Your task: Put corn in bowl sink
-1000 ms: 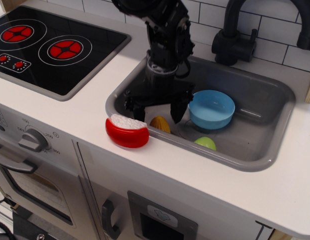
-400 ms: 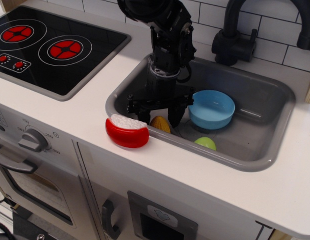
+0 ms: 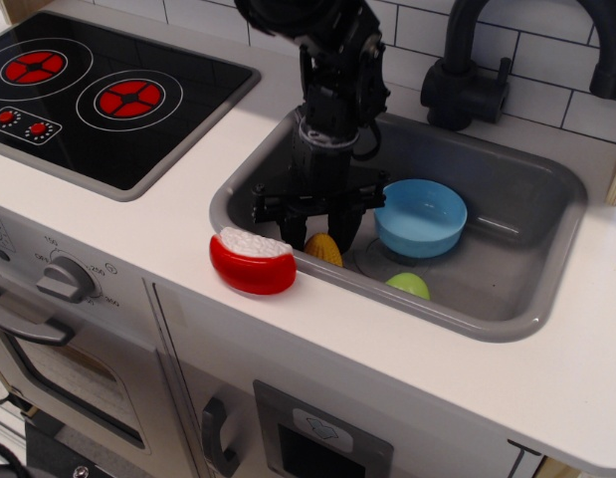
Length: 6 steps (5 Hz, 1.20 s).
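Note:
The yellow corn (image 3: 323,250) lies on the floor of the grey sink (image 3: 507,199), close to its front wall. My black gripper (image 3: 320,227) reaches down into the sink right over the corn, with one finger on each side of its upper end, closed in against it. The corn's near end is hidden behind the sink's front rim. The light-blue bowl (image 3: 421,217) stands upright and empty on the sink floor, just right of the gripper and apart from it.
A lime-green rounded toy (image 3: 409,286) lies in the sink near the front wall, right of the corn. A red dish with a white bumpy top (image 3: 252,262) sits on the sink's front-left rim. A black faucet (image 3: 467,70) stands behind the sink and a stove (image 3: 89,90) lies to the left.
The gripper's fingers have drawn together from wide open to close around the corn, and the gripper has stayed in place. The corn has barely moved.

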Tool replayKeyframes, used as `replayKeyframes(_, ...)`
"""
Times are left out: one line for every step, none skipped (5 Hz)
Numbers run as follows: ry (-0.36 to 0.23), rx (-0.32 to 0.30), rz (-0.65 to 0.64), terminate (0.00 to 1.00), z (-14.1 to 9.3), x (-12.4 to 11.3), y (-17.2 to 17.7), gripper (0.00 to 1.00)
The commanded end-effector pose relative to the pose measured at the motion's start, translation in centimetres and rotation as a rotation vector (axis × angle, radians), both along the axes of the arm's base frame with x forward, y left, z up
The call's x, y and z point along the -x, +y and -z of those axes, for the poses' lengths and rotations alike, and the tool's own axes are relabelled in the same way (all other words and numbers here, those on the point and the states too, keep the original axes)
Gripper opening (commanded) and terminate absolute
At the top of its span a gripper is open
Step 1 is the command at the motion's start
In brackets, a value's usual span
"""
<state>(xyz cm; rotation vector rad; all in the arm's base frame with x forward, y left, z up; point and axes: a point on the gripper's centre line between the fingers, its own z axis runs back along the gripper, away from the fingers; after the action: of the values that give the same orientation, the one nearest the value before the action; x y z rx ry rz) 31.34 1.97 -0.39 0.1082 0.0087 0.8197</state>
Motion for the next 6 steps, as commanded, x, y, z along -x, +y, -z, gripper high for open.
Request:
replayKeyframes(-0.087, 0.029, -0.052, 0.00, -5.5, -2.4, -0.3, 0.00)
replayKeyframes(-0.117, 0.071, -0.064, 0.00, -6.8, -3.6, -1.8, 0.00)
replayKeyframes(-0.166, 0.080, -0.077, 0.00, -7.1, -5.1, -3.2, 0.00)
replayKeyframes(-0.223, 0.066, -0.080, 0.00, -6.2, -6.6, -4.7, 0.00)
replayKeyframes(-0.263, 0.030, -0.114, 0.00, -5.4, -8.2, -5.4, 0.00)
replayKeyframes(-0.257, 0.001, -0.113, 0.00, -4.3, -8.9, -6.0, 1.00)
